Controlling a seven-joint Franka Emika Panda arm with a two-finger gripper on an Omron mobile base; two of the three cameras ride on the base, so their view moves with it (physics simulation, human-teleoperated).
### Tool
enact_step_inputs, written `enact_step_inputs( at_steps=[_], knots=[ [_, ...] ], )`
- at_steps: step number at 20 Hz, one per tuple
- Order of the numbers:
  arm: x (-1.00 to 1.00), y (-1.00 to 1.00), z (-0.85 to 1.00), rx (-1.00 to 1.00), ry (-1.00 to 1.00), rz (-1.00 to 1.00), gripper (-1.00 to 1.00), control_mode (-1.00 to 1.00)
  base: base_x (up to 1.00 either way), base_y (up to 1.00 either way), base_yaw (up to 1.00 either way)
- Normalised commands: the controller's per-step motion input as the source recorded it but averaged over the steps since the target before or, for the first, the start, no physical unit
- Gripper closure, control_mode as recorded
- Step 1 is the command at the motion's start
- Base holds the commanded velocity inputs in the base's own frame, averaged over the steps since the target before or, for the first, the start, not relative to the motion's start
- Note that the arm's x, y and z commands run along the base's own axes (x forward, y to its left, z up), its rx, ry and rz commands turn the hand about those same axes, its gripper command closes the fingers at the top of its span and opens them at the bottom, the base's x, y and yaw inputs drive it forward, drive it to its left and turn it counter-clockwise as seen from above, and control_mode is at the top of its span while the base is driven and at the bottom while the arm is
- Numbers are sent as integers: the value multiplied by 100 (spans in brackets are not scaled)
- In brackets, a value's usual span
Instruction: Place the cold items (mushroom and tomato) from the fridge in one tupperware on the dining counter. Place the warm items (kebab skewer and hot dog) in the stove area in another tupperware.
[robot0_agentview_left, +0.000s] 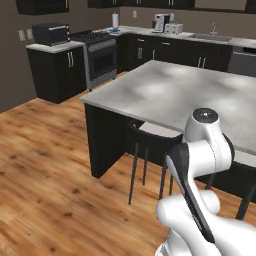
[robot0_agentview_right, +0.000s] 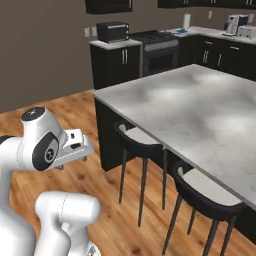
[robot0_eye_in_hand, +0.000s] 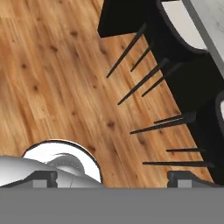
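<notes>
Dining counter (robot0_agentview_left: 165, 92), grey-topped on a dark base, stands just ahead of the robot with its marble surface bare; two black stools with pale seats (robot0_agentview_right: 137, 137) are tucked under its near edge. At the far wall, the stove (robot0_agentview_left: 97, 50) sits between dark cabinets, a black microwave (robot0_agentview_left: 50, 33) on the counter beside it. The arm is folded up close over the base, elbow high, hand pointing down at the wooden floor (robot0_eye_in_hand: 52, 78). The gripper (robot0_eye_in_hand: 113, 178) has its jaws spread wide apart, holding nothing, above the floor beside the stool legs (robot0_eye_in_hand: 144, 70).
</notes>
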Motion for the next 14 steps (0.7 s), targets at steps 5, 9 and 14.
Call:
enact_step_inputs(
  at_steps=[5,9,14],
  knots=[
    [0,0,0,0,0,0,-100,100,100,100,7],
    [0,0,0,0,0,0,-100,100,100,100,0],
    [0,0,0,0,0,0,-100,100,100,100,0]
  ],
)
